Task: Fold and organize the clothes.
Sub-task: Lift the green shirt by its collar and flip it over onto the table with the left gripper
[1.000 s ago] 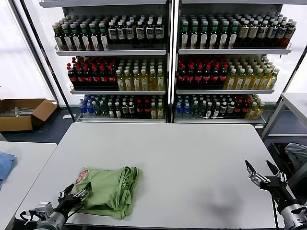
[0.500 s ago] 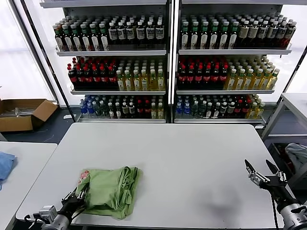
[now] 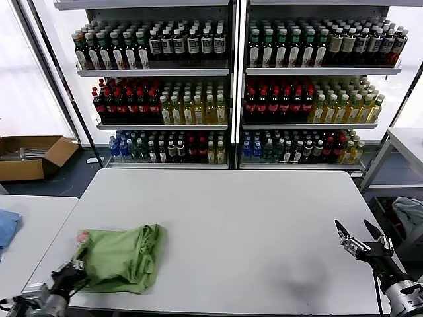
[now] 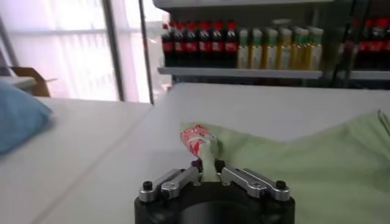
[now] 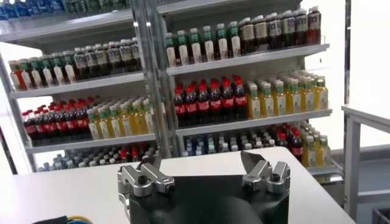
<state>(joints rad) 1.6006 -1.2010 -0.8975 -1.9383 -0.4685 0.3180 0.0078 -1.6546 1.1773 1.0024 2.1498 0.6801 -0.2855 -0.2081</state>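
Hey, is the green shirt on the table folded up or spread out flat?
Folded, loosely. The green shirt lies as a bunched, layered bundle near the table's left front corner, and the left pincer pinches its edge.

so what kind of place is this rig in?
Probably a mock retail or lab space: tall metal shelving stocked with rows of bottled drinks, plain white tables, an open cardboard box on the floor.

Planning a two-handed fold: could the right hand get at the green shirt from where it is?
Probably not easily: the right hand hovers open at the table's far right edge, the green shirt lies across at the left, pinched by the left hand. Nothing blocks the way.
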